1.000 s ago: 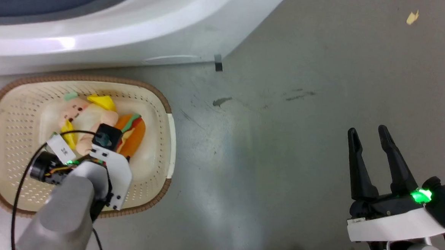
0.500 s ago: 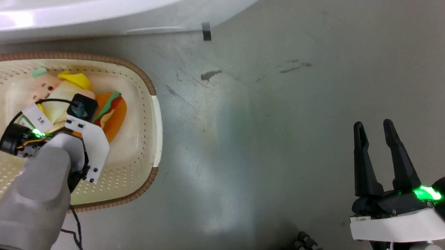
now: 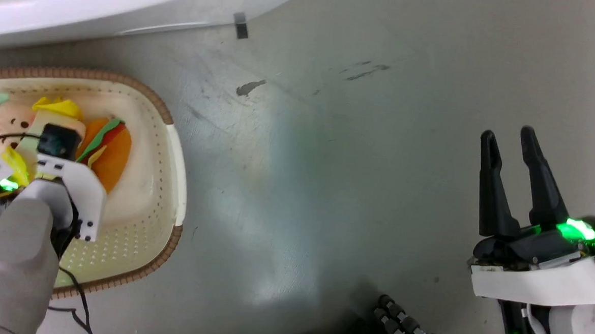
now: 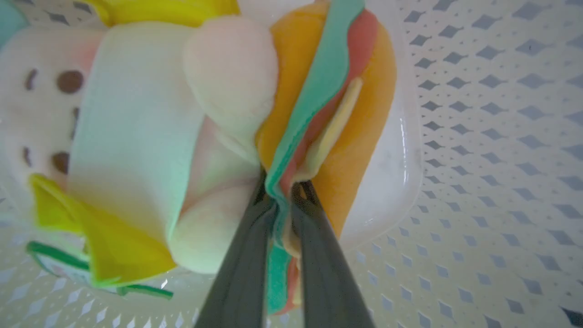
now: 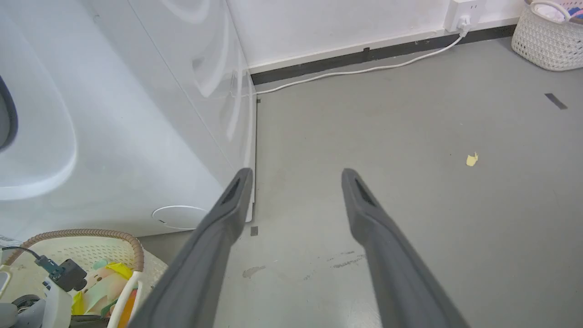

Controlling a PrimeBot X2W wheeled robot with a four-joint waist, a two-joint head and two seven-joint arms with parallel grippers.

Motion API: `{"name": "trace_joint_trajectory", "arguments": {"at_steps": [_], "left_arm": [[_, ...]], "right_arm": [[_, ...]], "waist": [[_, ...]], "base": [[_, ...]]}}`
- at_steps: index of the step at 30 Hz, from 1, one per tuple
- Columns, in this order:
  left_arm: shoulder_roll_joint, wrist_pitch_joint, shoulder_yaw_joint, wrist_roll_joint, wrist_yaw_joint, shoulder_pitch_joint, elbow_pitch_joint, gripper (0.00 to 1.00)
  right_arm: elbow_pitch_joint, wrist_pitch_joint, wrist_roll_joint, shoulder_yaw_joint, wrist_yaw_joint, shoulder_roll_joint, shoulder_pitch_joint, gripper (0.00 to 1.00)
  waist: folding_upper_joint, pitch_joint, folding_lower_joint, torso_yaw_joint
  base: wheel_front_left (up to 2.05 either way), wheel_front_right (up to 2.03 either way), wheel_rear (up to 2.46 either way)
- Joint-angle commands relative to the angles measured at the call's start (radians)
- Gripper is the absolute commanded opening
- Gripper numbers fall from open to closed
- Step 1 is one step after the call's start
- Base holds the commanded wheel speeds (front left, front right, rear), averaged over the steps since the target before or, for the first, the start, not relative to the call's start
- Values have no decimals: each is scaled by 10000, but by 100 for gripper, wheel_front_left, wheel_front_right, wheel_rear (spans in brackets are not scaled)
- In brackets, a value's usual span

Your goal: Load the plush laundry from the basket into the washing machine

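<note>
Left hand (image 4: 284, 191) is down in the basket (image 4: 478, 136), fingers (image 4: 246, 255) pinched shut on the thin green-and-red trim (image 4: 319, 91) of the plush laundry (image 4: 136, 136) lying just ahead of its tips. Soft and light, I'd judge, so that floppy trim may stretch or slip; the plump orange bun (image 4: 369, 114) beside the fingers looks the surer hold. Right hand (image 3: 508, 135) hangs open, well apart.
</note>
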Motion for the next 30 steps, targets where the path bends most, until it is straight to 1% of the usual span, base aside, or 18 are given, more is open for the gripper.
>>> {"name": "trace_joint_trajectory", "arguments": {"at_steps": [1, 4, 10, 13, 17, 20, 24, 27, 30], "left_arm": [[88, -200, 10, -199, 68, -60, 346, 0], [-211, -851, 14, -503, 46, 155, 621, 0], [-876, -2760, 127, -1124, -59, 918, 856, 0], [-1211, -3264, 137, -1280, -112, 1489, 711, 0], [-1561, -3530, 210, -1460, -155, 2304, 133, 0], [-1700, -3556, 466, -1543, -123, 3002, -932, 0], [-1896, -3560, 870, -1401, 133, 4174, -2688, 0], [-2030, -3561, 1282, -1237, 358, 5015, -4042, 0], [-2241, -3562, 1836, -1013, 594, 5783, -5742, 0]], "right_arm": [[-3, -111, 126, 17, -9, 32, -250, 100], [86, -173, -47, -157, -9, 33, -292, 100], [208, -260, -720, -365, -9, 34, -84, 100], [268, -260, -1052, -554, -9, 34, 159, 100], [409, -260, -1421, -774, -9, 34, 598, 100], [455, -260, -1596, -939, -9, 34, 1013, 100], [554, -260, -1780, -1032, -9, 34, 1425, 100], [591, -260, -1861, -998, -9, 34, 1641, 100], [634, -260, -1889, -963, -9, 34, 1803, 100]], "waist": [[-1, -200, 0, -110], [-1, -843, 0, 122], [-1, -2569, 0, 782], [-1, -3516, 0, 1224], [-1, -4676, 0, 1811], [-1, -5383, 0, 2222], [-1, -6174, 0, 2702], [-1, -6631, 0, 2927], [-1, -6949, 0, 3044]], "base": [[0, 0, 0], [0, 0, 0], [0, 0, 0], [0, 0, 0], [0, 0, 0], [0, 0, 0], [0, 0, 0], [0, 0, 0], [0, 0, 0]]}}
